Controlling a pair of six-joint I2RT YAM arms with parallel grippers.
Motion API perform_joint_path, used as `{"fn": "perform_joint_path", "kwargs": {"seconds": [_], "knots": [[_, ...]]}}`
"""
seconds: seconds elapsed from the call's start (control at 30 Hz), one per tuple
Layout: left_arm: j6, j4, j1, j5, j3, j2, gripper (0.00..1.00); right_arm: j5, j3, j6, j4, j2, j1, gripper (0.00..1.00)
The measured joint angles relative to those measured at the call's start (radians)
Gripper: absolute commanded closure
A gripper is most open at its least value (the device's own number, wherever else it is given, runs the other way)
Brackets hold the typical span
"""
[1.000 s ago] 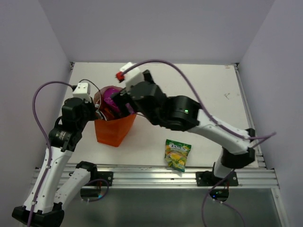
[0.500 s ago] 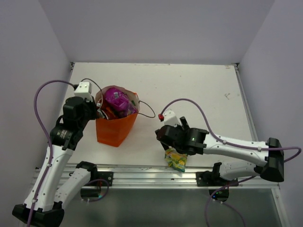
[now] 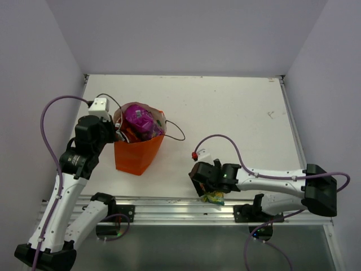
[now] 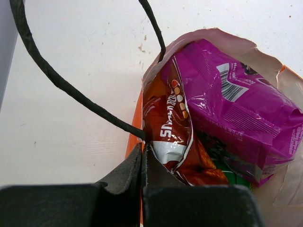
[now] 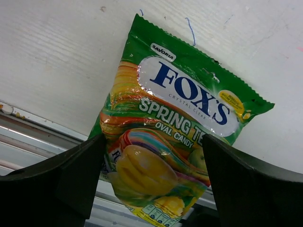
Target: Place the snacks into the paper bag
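Observation:
The orange paper bag [image 3: 138,156] stands upright at the table's left. A purple packet [image 3: 138,119] sticks out of its top. In the left wrist view the purple packet [image 4: 236,109] lies over a brown-red snack packet [image 4: 173,135], with a bit of green packet [image 4: 233,178] below. My left gripper [image 4: 143,147] is shut on the paper bag's rim [image 4: 134,126], by a dark cord handle [image 4: 71,90]. My right gripper [image 5: 154,140] is open and low over the yellow-green candy packet [image 5: 175,127], one finger [image 5: 71,175] on each side. From above, that packet [image 3: 215,197] peeks out under the right gripper [image 3: 208,189].
The candy packet lies at the table's near edge and overhangs the aluminium rail [image 3: 169,206]. A second cord handle [image 3: 176,132] hangs from the bag toward the right. Pale walls close in the table on the left, back and right.
My right arm left the bag's mouth, swung right and down to the candy packet at the near edge, and its jaws narrowed slightly. The purple packet stayed in the bag. The left arm held still.

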Motion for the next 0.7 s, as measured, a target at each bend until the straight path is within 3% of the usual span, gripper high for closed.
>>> {"fn": "perform_joint_path", "kwargs": {"seconds": [0.07,0.1,0.13,0.17,0.27,0.4,0.53,0.7], "knots": [[0.0,0.0,0.0,0.0,0.0,0.0,1.0,-0.021,-0.009,0.005,0.014,0.013,0.0,0.27],[0.0,0.0,0.0,0.0,0.0,0.0,1.0,-0.03,-0.012,0.009,0.02,0.023,0.0,0.41],[0.0,0.0,-0.001,-0.001,0.0,0.0,1.0,-0.035,-0.015,0.008,0.024,0.026,0.0,0.48],[0.0,0.0,-0.001,-0.002,0.0,0.0,1.0,-0.038,-0.018,0.013,0.028,0.027,0.0,0.69],[0.0,0.0,-0.002,-0.006,0.0,0.0,1.0,-0.031,-0.016,0.015,0.029,0.023,0.0,1.0],[-0.005,-0.003,-0.002,-0.023,0.0,0.0,1.0,-0.026,0.003,0.023,-0.01,0.016,0.0,1.0],[-0.008,-0.012,-0.002,-0.045,0.0,0.0,1.0,0.017,0.081,0.022,-0.169,-0.018,0.002,1.0],[-0.029,-0.032,-0.002,-0.078,0.006,0.008,1.0,0.156,0.407,-0.004,-0.397,-0.062,0.002,1.0]]}}
